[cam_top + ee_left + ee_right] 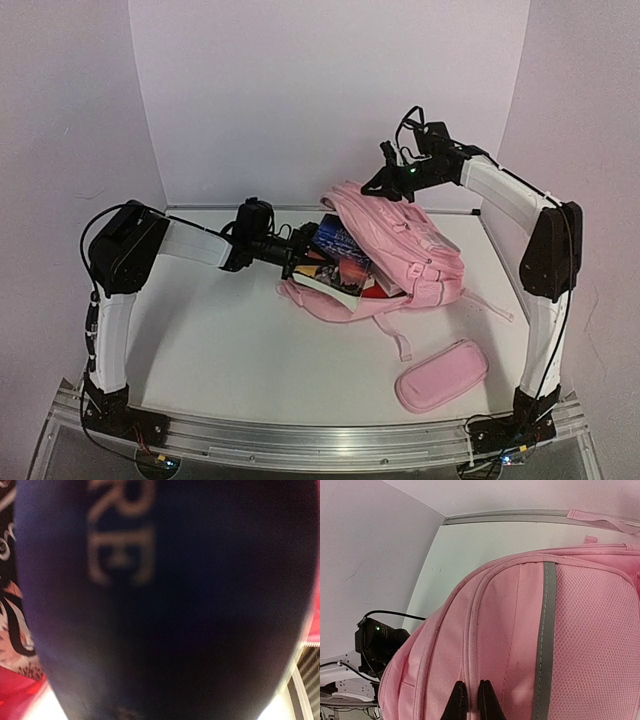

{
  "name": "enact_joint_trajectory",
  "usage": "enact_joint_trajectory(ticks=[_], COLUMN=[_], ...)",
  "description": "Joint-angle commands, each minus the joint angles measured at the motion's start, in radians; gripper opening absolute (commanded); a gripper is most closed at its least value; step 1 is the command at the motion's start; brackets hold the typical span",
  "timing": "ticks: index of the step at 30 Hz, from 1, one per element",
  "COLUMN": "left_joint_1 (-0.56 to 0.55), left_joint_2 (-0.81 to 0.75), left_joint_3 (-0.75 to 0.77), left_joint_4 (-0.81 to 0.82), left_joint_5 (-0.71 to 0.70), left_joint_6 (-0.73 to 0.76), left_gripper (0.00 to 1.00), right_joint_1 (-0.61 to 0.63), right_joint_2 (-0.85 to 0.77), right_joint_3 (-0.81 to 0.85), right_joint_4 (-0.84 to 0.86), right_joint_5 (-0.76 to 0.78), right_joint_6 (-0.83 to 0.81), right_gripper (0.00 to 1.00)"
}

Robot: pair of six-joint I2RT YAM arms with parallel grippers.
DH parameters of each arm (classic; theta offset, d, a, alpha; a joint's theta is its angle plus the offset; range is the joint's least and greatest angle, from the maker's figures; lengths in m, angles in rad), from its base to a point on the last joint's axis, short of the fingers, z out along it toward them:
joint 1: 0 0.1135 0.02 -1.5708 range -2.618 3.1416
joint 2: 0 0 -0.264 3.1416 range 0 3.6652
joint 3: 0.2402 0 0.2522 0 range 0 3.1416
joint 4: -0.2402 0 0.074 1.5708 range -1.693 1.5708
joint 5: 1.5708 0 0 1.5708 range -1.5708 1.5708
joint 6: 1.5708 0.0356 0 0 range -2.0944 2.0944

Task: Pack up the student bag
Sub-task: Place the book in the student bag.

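The student bag (415, 250), a big pink backpack, lies on the table with its mouth open toward the left. Several books stick out of the mouth. The uppermost is a dark blue book (335, 238); its cover with pale letters (175, 605) fills the left wrist view and hides the fingers. My left gripper (297, 252) is right up against the books' outer edge. My right gripper (383, 186) holds the bag's top edge up. In its wrist view the black fingertips (469, 702) pinch a zip seam of the pink fabric (510, 630).
A small oblong pink pencil case (441, 375) lies near the front right, beside the right arm's base. A loose shoulder strap (395, 338) trails from the bag toward the front. White walls close the table at the back and sides.
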Motion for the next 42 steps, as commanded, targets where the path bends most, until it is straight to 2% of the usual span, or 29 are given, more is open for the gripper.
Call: enact_joint_trajectory(ticks=[1,4,6,10,12,14,17,20,22,24,29,31,37,39,40,42], left_joint_1=[-0.007,-0.006,-0.006,0.000,0.010,0.031,0.061,0.079,0.084,0.087,0.088,0.087,0.076,0.071,0.071,0.071], left_joint_2=[-0.059,0.033,0.087,0.196,0.256,0.275,0.232,0.159,0.123,0.095,-0.003,-0.029,-0.087,-0.111,-0.122,-0.151], left_joint_3=[0.099,0.199,0.282,0.504,0.598,0.595,0.515,0.431,0.399,0.361,0.200,0.151,0.077,0.061,0.049,0.015], left_joint_4=[0.070,0.100,0.047,-0.270,-0.397,-0.396,-0.385,-0.409,-0.462,-0.514,-0.528,-0.525,-0.521,-0.507,-0.486,-0.385], left_joint_5=[0.211,0.247,0.249,0.201,0.173,0.145,0.078,0.027,-0.002,-0.028,-0.091,-0.092,-0.072,-0.078,-0.082,-0.080], left_joint_6=[0.079,0.027,0.034,0.198,0.215,0.172,0.166,0.208,0.246,0.276,0.300,0.314,0.400,0.431,0.436,0.402], left_gripper=[0.00,0.00,0.00,0.06,0.18,0.25,0.50,0.68,0.76,0.77,0.73,0.67,0.27,0.06,0.01,0.00], right_joint_1=[0.009,0.010,0.009,0.009,0.009,0.009,0.010,0.009,0.008,0.003,-0.014,-0.014,-0.014,-0.014,-0.014,-0.014], right_joint_2=[-0.136,-0.157,-0.177,-0.230,-0.251,-0.268,-0.271,-0.256,-0.242,-0.229,-0.214,-0.210,-0.192,-0.184,-0.180,-0.174], right_joint_3=[0.005,-0.020,-0.048,-0.123,-0.154,-0.180,-0.194,-0.180,-0.167,-0.156,-0.141,-0.142,-0.134,-0.122,-0.119,-0.109], right_joint_4=[0.136,0.134,0.132,0.127,0.125,0.122,0.121,0.123,0.123,0.124,0.124,0.124,0.126,0.127,0.128,0.130], right_joint_5=[-0.201,-0.260,-0.287,-0.316,-0.314,-0.309,-0.291,-0.276,-0.268,-0.262,-0.248,-0.249,-0.253,-0.255,-0.254,-0.252], right_joint_6=[-0.011,-0.026,-0.040,-0.063,-0.078,-0.086,-0.093,-0.095,-0.090,-0.084,-0.082,-0.083,-0.075,-0.070,-0.067,-0.055], right_gripper=[0.00,0.00,0.00,0.00,0.00,0.00,0.00,0.00,0.00,0.00,0.00,0.00,0.00,0.00,0.00,0.00])
